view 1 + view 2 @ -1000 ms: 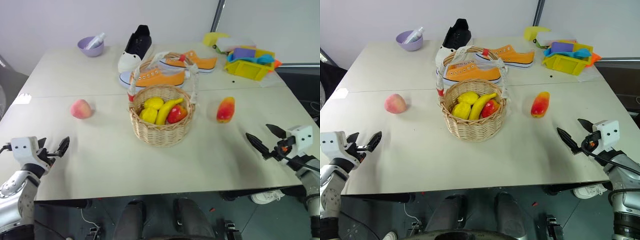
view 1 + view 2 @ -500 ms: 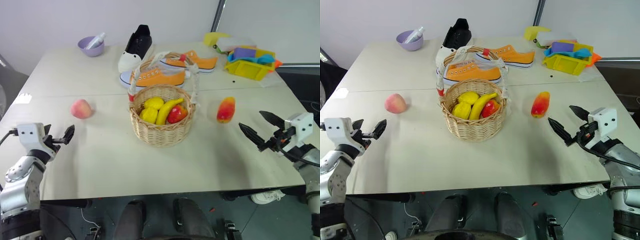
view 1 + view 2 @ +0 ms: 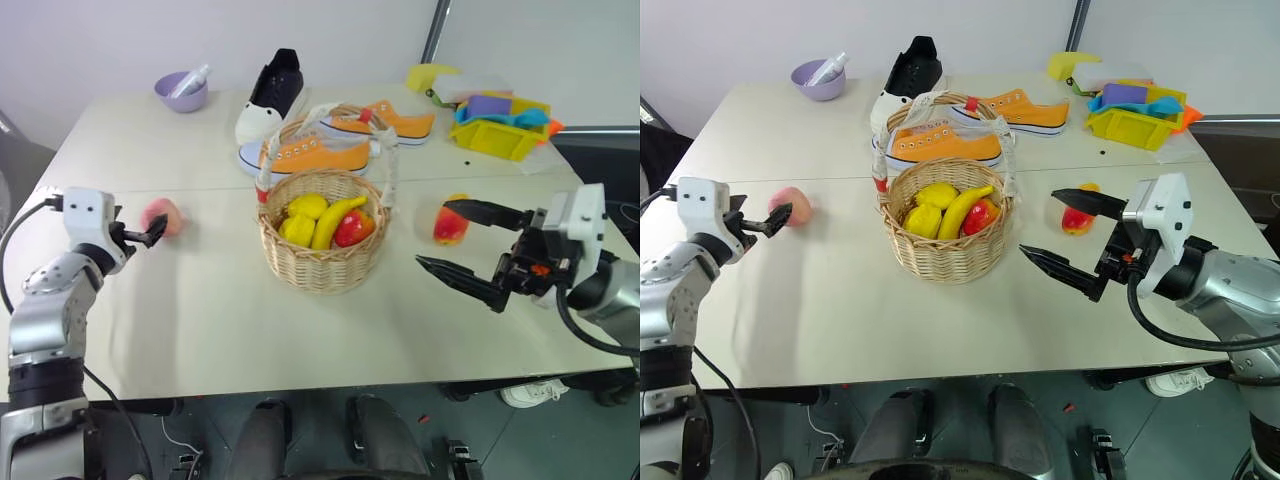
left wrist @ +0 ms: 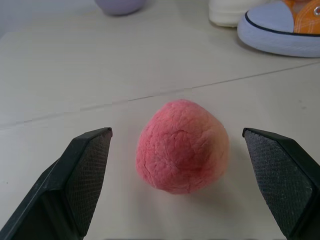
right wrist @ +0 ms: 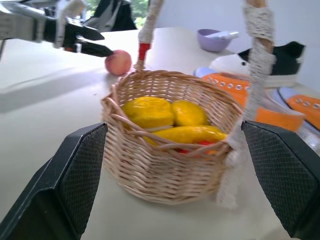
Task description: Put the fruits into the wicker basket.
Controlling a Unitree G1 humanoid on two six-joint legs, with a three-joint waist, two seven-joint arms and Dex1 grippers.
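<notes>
Peach (image 4: 182, 145) lies on the bench (image 3: 200, 300) at nine o'clock of the wicker basket (image 3: 322, 262), mango (image 3: 450, 226) at three o'clock; neither is in yet. Since a second ago both arms have come up: the left end effector (image 3: 150, 233), released wide, now brackets the peach, while the right end effector (image 3: 462, 243), also released, has swung across the mango toward the basket. A left-hand pickup looks imminent.
</notes>
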